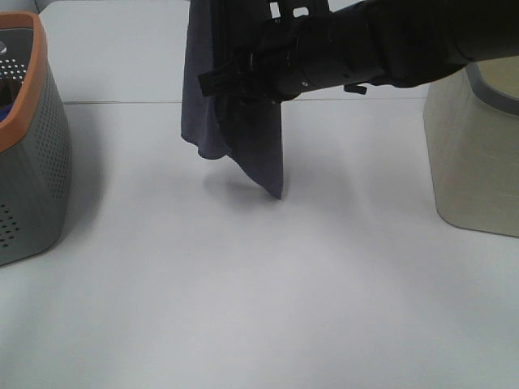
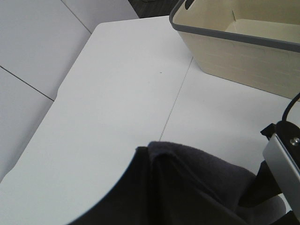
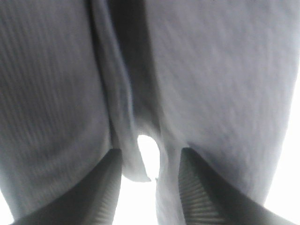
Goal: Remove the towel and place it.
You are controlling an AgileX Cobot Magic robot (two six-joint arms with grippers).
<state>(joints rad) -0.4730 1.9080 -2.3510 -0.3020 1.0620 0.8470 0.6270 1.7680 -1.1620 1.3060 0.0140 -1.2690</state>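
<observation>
The dark navy-charcoal towel (image 1: 235, 130) hangs in the air over the back middle of the white table (image 1: 259, 292). Its top runs out of the exterior view and its lowest corner is just above the table. In the left wrist view the towel (image 2: 187, 187) is bunched right under the camera at the tips of my left gripper's fingers, which carry it. My right gripper (image 1: 212, 81) reaches in from the right at the cloth's upper part. In the right wrist view it (image 3: 151, 152) is open, and a hanging fold of the towel (image 3: 131, 159) lies between its fingers (image 3: 110, 187).
A grey perforated basket with an orange rim (image 1: 32, 162) stands at the left edge. A cream basket with a grey rim (image 1: 474, 154) stands at the right and also shows in the left wrist view (image 2: 234, 61). A table seam (image 1: 122, 103) runs across the back.
</observation>
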